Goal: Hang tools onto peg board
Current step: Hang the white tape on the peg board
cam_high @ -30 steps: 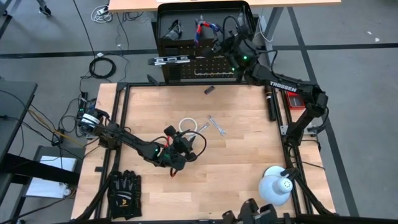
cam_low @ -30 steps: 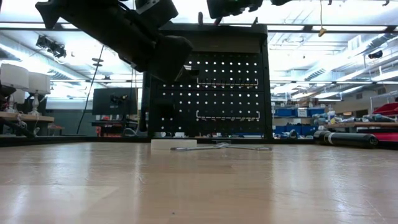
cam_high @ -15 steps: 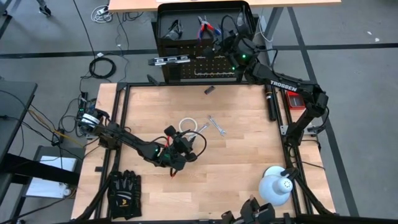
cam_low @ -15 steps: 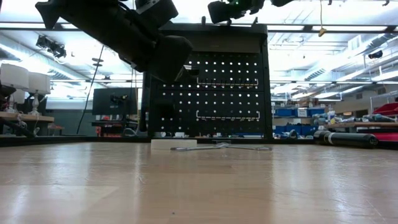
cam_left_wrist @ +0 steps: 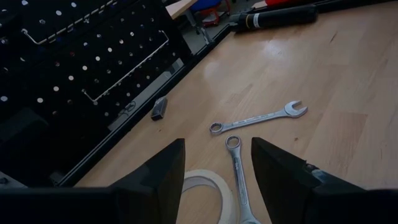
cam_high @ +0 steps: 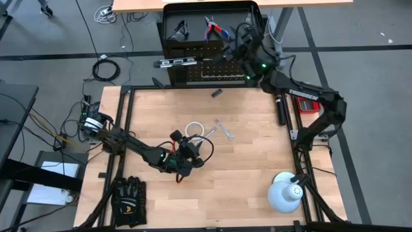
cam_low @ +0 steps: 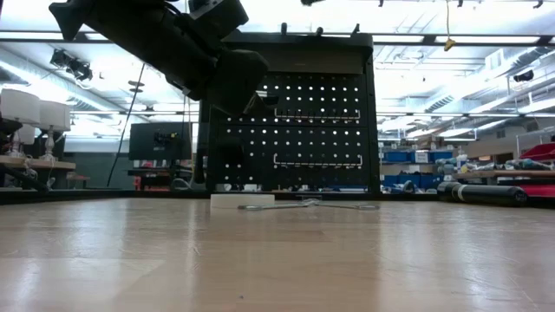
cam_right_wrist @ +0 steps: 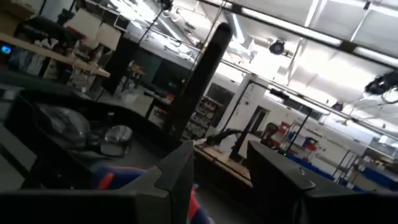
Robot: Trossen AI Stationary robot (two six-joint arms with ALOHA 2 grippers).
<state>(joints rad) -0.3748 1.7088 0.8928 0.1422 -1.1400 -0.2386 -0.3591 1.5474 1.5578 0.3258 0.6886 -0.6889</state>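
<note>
Right claw [cam_high: 239,37] moved back from red-handled pliers [cam_high: 214,28], now lying in peg board [cam_high: 212,67] top shelf; fingers apart, empty. Left claw [cam_left_wrist: 214,186] open, empty, above tape roll [cam_high: 195,131] and wrenches [cam_high: 223,130] on worktop [cam_high: 257,167]. Glasses [cam_right_wrist: 115,140] blurred.

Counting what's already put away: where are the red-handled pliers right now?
In the high view, the red-handled pliers lie in the black tray-like shelf atop the peg board, right of the black-framed glasses, beside the right gripper.

Bright overhead strip lights; glare on table [cam_low: 277,251] in low view; right wrist view blurred.
</note>
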